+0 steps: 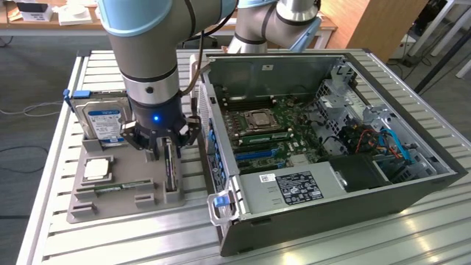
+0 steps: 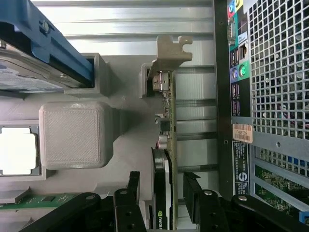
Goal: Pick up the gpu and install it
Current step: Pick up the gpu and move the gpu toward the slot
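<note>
The claw (image 1: 163, 150) is held apart astride the graphics card (image 1: 171, 174), stood on edge in the grey tray (image 1: 110, 212) on the slatted worktop (image 1: 132, 243), just beside the open computer case (image 1: 331, 212).

The arm (image 1: 143, 49) enters the exterior view at about 11 o'clock and hangs nearly vertical, reaching toward 6 o'clock. Its wrist (image 1: 154, 113), showing a small blue light (image 1: 155, 117), points straight down. The gripper (image 1: 160, 148) faces downward, its black fingers (image 2: 126, 200) spread wide apart.
</note>
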`<state>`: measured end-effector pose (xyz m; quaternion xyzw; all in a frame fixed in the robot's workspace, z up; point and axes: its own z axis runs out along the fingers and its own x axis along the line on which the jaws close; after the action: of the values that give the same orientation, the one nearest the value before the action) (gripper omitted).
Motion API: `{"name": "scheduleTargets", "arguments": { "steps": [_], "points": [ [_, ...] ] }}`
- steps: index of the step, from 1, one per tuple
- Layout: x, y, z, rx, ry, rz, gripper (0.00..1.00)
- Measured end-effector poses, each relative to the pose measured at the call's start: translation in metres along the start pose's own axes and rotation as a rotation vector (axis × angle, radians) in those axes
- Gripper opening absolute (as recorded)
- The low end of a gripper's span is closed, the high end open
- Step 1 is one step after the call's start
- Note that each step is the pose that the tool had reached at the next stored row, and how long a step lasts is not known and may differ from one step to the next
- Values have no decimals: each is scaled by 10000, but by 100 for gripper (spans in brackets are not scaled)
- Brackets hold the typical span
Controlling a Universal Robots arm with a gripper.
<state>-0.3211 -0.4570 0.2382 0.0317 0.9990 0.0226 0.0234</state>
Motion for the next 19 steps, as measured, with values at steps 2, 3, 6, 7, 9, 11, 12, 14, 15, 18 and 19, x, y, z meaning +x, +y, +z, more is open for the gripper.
{"name": "scheduleTargets", "arguments": {
  "steps": [2,3,6,7,9,11,12,14,15,18,19],
  "points": [
    [1,-3,18,1,1,-3,49],
    [2,-5,31,1,0,-3,49],
    [5,-9,71,1,1,-2,49],
    [7,-10,82,1,1,-2,49],
    [7,-11,86,3,3,-2,49],
    [7,-11,86,3,3,-2,49],
    [7,-11,87,2,2,-2,49],
    [7,-11,87,1,1,-2,49],
    [7,-11,87,1,1,-3,49],
    [7,-11,87,1,1,-2,41],
    [7,-11,87,1,1,-2,41]
  ]
}}
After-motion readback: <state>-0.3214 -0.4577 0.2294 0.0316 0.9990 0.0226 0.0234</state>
